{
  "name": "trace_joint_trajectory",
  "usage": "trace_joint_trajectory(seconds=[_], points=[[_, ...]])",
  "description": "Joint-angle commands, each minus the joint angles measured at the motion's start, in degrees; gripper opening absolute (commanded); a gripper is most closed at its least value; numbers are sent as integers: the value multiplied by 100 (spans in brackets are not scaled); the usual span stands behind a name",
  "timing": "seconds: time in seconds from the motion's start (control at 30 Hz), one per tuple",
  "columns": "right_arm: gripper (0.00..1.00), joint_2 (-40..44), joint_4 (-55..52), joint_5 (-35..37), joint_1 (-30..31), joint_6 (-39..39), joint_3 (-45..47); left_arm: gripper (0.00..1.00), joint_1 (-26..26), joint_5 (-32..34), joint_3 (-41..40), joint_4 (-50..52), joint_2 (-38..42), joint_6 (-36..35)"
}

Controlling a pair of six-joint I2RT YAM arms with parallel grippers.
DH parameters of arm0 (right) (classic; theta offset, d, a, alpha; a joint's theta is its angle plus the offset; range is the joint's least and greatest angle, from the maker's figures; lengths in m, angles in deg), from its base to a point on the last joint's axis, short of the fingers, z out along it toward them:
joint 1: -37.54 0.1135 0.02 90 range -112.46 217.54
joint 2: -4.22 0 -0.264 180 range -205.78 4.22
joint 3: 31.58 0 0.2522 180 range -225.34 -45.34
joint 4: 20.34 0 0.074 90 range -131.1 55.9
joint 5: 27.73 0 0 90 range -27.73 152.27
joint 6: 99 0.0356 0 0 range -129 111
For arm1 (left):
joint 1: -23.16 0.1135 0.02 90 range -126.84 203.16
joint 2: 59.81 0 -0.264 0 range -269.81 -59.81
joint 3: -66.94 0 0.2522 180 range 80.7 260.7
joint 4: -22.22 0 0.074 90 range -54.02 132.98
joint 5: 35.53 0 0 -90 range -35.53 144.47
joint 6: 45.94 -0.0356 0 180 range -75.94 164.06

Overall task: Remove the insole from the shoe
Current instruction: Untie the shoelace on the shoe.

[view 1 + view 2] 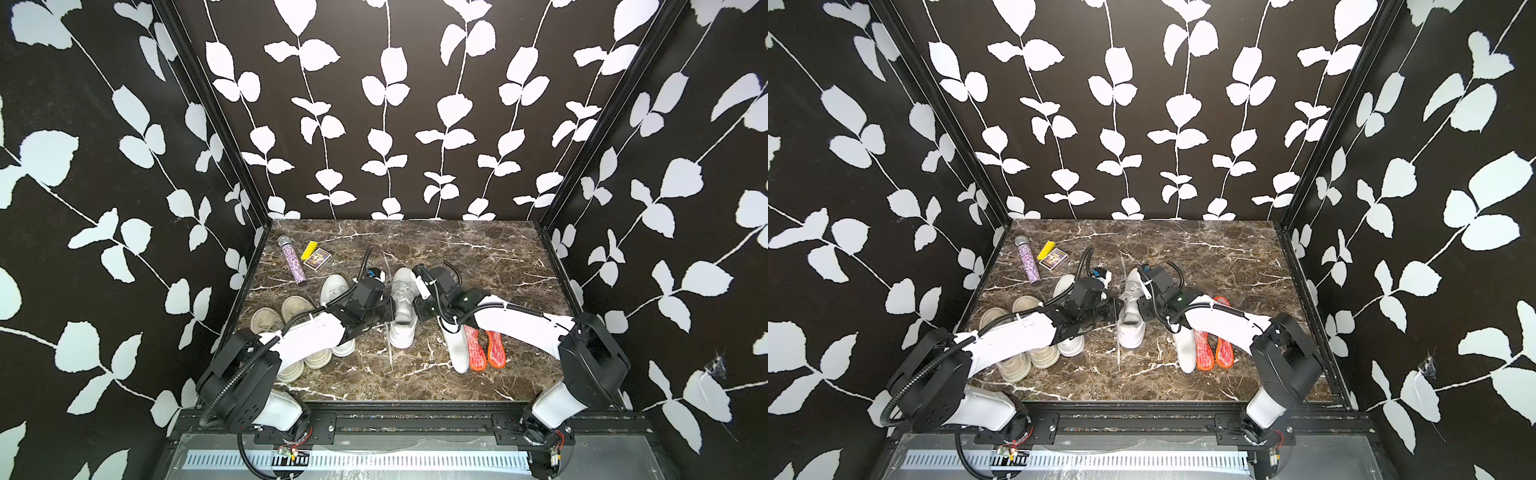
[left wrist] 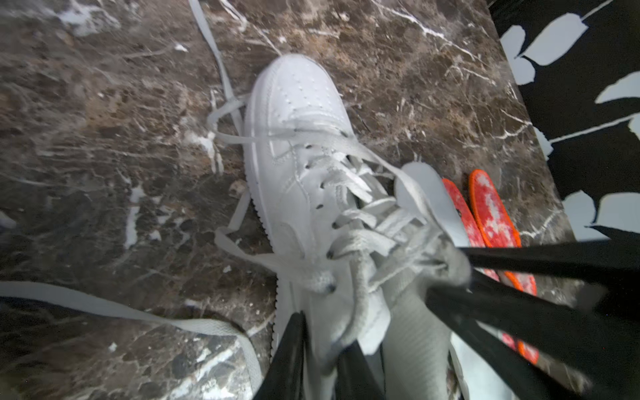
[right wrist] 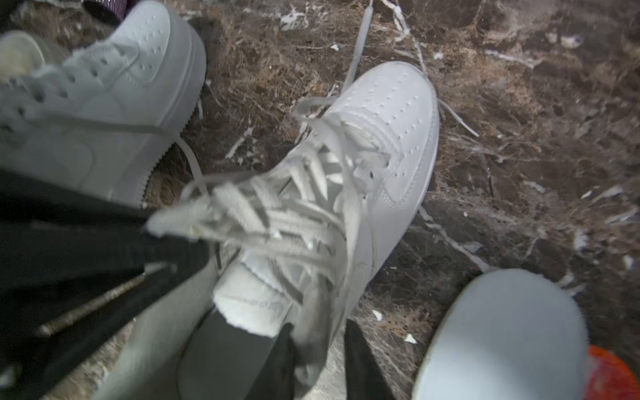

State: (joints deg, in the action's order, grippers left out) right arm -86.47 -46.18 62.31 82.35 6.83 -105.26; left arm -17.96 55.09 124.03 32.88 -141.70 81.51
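Observation:
A white lace-up shoe (image 1: 402,336) (image 1: 1130,332) stands mid-table with loose laces. My left gripper (image 1: 390,310) (image 2: 323,332) pinches a lace above the shoe. My right gripper (image 1: 419,310) (image 3: 318,325) has a lace between its fingers, also above the shoe. Down the opening a dark grey surface (image 3: 225,360) shows; I cannot tell whether it is the insole.
A white insole (image 1: 455,347) and two orange-red insoles (image 1: 486,349) lie right of the shoe. Another white sneaker (image 1: 333,289) and a beige pair (image 1: 266,320) sit under the left arm. A glitter bottle (image 1: 293,259) and a small box (image 1: 316,257) lie far left.

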Motion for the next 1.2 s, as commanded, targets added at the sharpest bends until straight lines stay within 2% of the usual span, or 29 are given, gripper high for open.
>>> trace_joint_trajectory(seconds=[0.0,0.2,0.5,0.6,0.77,1.0,1.17], points=[[28,514,-256,407,182,-689,24,19,-59,343,145,36,6,157],[34,698,-207,268,575,-1315,48,22,-89,137,138,-181,-60,122],[33,-61,-133,-83,746,-1192,-359,20,-88,246,-277,-594,256,290],[35,-363,-66,147,753,-1115,-369,17,-88,209,-309,-609,230,330],[43,-710,-255,602,753,-1226,-500,10,-88,359,-606,-931,407,489],[46,-1082,-580,1454,752,-1286,-638,0,-89,403,-694,-1031,464,500],[55,-1285,-631,1744,743,-1326,-640,0,-89,521,-915,-1258,654,579]])
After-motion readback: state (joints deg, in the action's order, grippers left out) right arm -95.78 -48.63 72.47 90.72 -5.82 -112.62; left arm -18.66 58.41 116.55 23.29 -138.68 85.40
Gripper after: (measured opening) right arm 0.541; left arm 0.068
